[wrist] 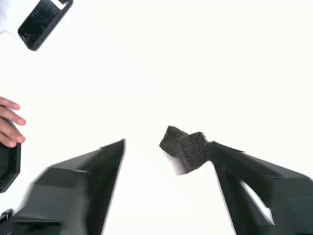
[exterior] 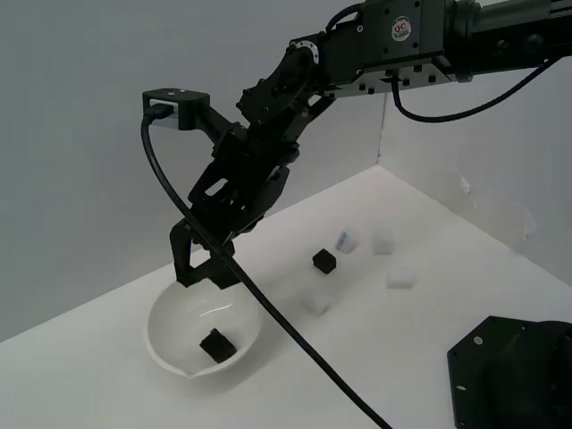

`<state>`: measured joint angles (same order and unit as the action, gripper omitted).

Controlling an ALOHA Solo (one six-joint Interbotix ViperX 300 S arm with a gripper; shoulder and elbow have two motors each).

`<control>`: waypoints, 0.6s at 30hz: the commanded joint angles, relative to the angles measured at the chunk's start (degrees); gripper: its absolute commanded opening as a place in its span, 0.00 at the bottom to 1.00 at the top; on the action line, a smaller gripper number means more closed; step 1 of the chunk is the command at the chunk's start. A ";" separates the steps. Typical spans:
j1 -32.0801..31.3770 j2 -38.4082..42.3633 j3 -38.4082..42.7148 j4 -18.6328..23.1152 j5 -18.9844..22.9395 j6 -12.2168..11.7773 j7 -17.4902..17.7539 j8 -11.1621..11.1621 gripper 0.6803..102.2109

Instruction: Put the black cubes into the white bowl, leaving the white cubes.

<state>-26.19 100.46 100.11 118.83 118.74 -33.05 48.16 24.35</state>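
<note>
The gripper (exterior: 204,268) is held over the white bowl (exterior: 170,344). One black cube (exterior: 216,344) is seen in the bowl, just below it.

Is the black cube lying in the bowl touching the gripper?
Apart. In the exterior view the black cube lies on the white bowl's floor, while the open gripper hangs above the rim with clear space between.

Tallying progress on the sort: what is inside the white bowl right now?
One black cube lies on the floor of the white bowl. The gripper hangs over the far rim, hiding a little of the bowl there.
</note>
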 commanded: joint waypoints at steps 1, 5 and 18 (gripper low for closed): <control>-0.35 1.32 1.58 -1.67 -1.85 -1.32 -0.62 0.35 0.98; -0.44 1.14 1.49 -1.58 -1.67 -1.32 -0.62 0.26 0.98; 9.32 2.46 2.90 3.87 3.78 0.53 -0.35 2.64 0.98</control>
<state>-17.84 100.72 100.28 121.82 122.08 -31.90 47.46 26.02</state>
